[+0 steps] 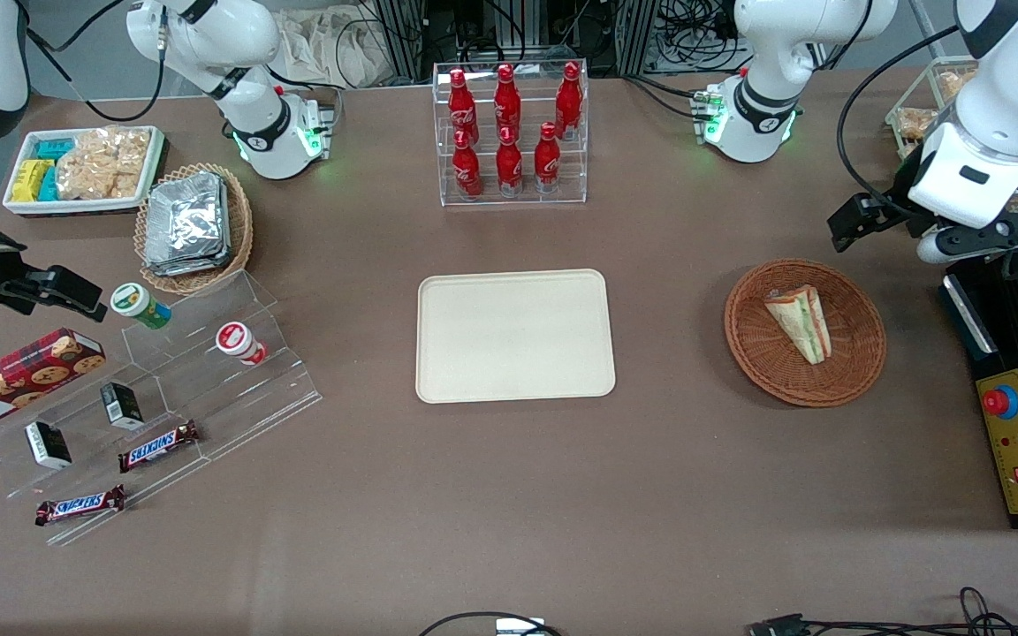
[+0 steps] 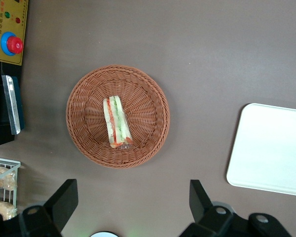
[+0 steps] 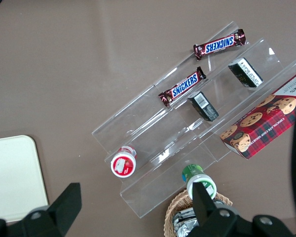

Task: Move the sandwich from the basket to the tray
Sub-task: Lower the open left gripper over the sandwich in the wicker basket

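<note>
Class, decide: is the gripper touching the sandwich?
Apart. The left wrist view shows the open gripper hovering, bare table between its fingers and the basket holding the sandwich.

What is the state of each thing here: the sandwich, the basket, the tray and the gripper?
sandwich: lying on its side in the basket, not gripped.
basket: upright on the table, holding only the sandwich.
tray: flat on the table, nothing on it.
gripper: fingers open, held high above the table beside the basket, touching nothing.
bottles: upright in their clear rack.
</note>
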